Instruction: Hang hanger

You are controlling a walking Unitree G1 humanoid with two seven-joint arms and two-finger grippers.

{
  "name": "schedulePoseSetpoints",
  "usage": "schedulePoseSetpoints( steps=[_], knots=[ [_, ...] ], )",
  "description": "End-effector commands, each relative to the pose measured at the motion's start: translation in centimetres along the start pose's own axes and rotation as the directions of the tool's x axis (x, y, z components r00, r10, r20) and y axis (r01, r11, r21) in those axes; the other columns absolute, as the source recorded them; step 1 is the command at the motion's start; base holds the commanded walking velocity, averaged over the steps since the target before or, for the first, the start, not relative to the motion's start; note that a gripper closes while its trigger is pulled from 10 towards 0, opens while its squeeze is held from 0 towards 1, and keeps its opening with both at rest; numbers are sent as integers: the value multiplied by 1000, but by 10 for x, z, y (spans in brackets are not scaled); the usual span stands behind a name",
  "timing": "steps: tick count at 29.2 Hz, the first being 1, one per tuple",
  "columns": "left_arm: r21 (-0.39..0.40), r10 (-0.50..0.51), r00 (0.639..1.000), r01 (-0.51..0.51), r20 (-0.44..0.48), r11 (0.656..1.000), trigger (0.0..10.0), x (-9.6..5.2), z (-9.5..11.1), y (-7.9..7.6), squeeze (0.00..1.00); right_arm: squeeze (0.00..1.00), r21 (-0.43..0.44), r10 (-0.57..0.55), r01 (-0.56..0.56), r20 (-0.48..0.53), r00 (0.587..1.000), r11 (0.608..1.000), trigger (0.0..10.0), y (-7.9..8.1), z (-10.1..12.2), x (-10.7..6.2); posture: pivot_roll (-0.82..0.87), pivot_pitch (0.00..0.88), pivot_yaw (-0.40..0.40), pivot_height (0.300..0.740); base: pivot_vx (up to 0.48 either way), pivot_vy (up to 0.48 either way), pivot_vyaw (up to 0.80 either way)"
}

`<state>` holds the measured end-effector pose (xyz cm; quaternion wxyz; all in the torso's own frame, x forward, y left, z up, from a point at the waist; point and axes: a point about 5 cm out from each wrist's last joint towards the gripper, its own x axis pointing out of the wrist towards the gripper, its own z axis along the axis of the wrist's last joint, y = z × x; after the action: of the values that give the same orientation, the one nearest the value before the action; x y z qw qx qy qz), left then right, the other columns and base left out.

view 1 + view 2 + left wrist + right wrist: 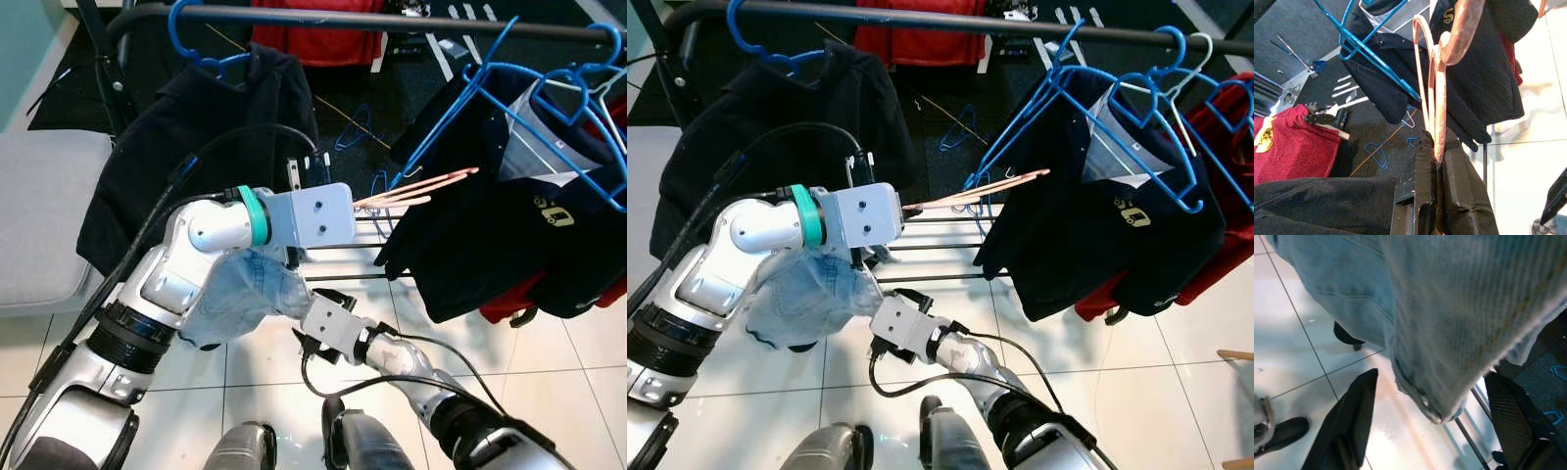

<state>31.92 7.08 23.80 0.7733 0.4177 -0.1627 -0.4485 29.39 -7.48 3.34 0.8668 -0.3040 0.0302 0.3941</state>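
1 pink hanger was pinched in the left gripper, pointing toward 3 o'clock below the rail, not yet hooked; right gripper fingers spread under denim.

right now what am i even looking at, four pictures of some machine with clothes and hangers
It is a humanoid robot in a home, trying to hang a hanger on a clothes rail. The two wide pictures come from cameras in its head, looking down over its silver arms. The other two come from cameras on its wrists, looking along the black fingers.

The left gripper is shut on a pink hanger, reaching toward the rail, where dark garments already hang on blue hangers. A pale denim garment hangs below the left arm. The right gripper sits low under that denim, fingers open and holding nothing. Below is white tiled floor.
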Motion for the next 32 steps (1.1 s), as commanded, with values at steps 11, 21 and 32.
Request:
schedulePoseSetpoints(
  steps=[11,21,32],
  knots=[
    [14,-1,999,0,40,1000,10000,1,10,3,0,0,32,16,-17,26,1000,999,0,9,-3,-3,-5,130,48,740,0,0,0],
    [12,-2,999,1,38,1000,10000,1,9,3,0,0,49,-14,12,32,999,999,0,4,-3,-3,-7,132,45,740,0,0,0],
    [0,-70,992,70,-107,998,10000,-10,-28,-13,0,0,92,20,-19,-13,1000,996,0,-14,-33,-48,-22,131,41,740,0,0,0]
  ],
)
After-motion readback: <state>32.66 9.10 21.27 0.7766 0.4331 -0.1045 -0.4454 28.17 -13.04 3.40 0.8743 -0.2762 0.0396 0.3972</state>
